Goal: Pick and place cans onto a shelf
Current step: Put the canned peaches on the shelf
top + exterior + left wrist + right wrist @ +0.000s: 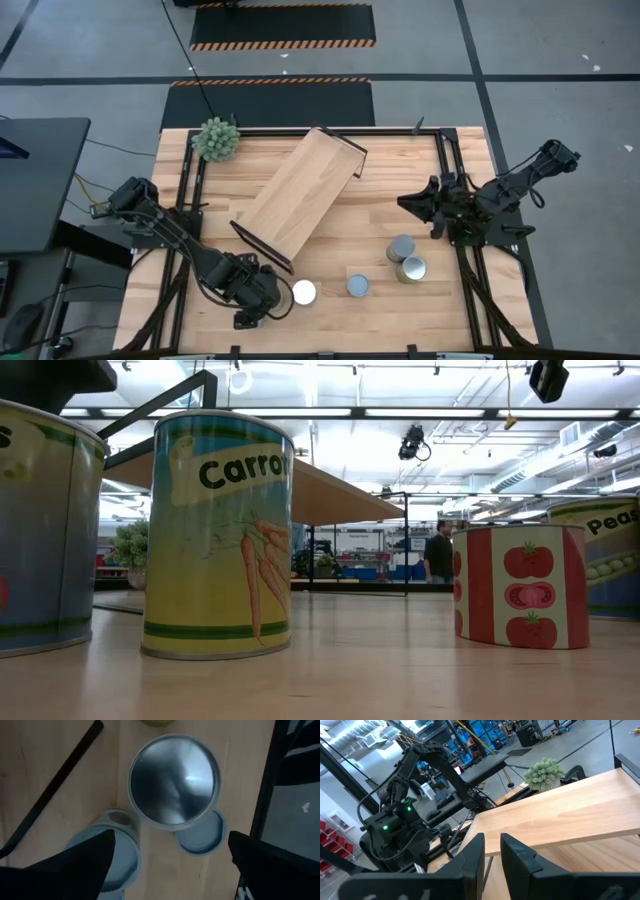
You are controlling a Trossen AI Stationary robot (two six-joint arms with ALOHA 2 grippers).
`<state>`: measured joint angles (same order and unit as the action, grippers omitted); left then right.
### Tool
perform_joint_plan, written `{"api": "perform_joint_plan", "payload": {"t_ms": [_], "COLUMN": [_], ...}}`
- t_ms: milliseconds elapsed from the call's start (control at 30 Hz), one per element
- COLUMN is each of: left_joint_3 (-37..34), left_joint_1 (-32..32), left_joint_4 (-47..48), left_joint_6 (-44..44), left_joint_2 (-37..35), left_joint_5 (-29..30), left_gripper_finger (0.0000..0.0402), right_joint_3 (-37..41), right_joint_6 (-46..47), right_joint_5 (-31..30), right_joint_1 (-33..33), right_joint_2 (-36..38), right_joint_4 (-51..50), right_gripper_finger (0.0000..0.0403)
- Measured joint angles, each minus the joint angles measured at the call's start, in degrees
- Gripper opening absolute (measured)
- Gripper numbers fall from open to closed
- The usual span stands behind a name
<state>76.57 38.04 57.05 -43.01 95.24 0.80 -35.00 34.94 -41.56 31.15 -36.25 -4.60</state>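
Down at the near edge of the surface (pixel 400 305), the left claw (pixel 272 300) stands spread wide just beside a white-topped can (pixel 304 292), gripping nothing. Three other cans (pixel 402 258) stand to its right; the shelf (pixel 300 192) lies slantwise behind. By the right edge, the right claw (pixel 408 203) waits, slightly open.

Left gripper (pixel 272 300) spread wide, low; right gripper (pixel 415 204) slightly open, raised

Bright ceiling strips; glare on can top (pixel 174 779); nearby cans blurred.
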Motion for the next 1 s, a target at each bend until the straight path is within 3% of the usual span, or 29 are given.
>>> {"api": "perform_joint_plan", "payload": {"t_ms": [533, 1000], "left_joint_3": [-0.05, -0.08], "left_joint_1": [-0.26, 0.85], "left_joint_4": [-2.56, -6.12], "left_joint_6": [0.28, 2.74], "left_joint_2": [5.00, 7.26], "left_joint_5": [2.45, 9.79], "left_gripper_finger": [0.0394, 0.0394], "right_joint_3": [0.02, 0.02], "right_joint_6": [-0.02, -0.02], "right_joint_5": [0.26, 0.39], "right_joint_1": [0.00, 0.00], "right_joint_2": [-1.25, -1.25], "right_joint_4": [2.43, 2.45], "right_gripper_finger": [0.0068, 0.0068]}}
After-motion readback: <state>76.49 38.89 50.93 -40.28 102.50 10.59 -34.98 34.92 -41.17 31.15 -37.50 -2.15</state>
